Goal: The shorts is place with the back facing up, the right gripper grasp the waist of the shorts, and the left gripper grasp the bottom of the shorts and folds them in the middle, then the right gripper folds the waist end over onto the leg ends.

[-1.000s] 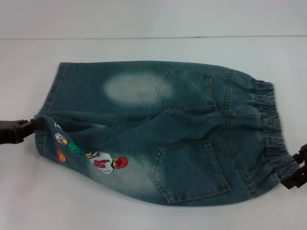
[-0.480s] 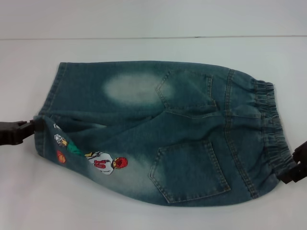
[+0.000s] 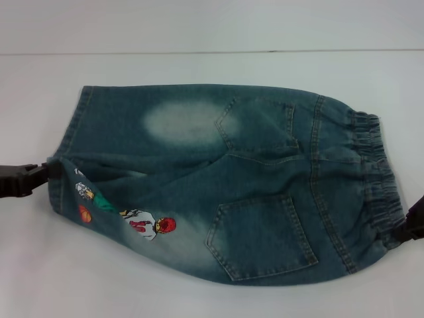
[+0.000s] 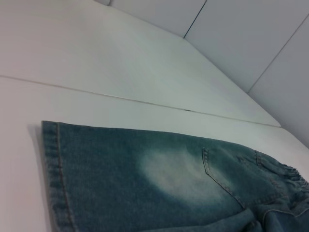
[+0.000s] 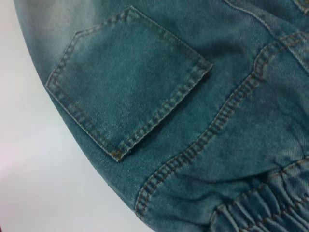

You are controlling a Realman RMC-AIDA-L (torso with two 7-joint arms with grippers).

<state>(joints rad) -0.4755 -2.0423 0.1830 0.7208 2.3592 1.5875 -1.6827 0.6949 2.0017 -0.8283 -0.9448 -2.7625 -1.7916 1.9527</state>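
1. The shorts [image 3: 225,182] lie flat, back up, mid-counter [image 3: 199,298], waist [image 3: 374,179] toward its right edge.
2. Left gripper [image 3: 50,171] is clenched on the leg ends [image 3: 66,165], apparently ready for the middle fold.
3. Right gripper [image 3: 414,222] sits at the waist, mostly cut off; cannot tell its grip.

The slim black right hand [image 3: 409,228] has slid further out toward the edge, and the gathered elastic denim waist [image 3: 379,179] stretched slightly after it.

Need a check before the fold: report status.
Left gripper at the leg hems. Right gripper at the waist. Shorts flat, back up. Nothing in the way.
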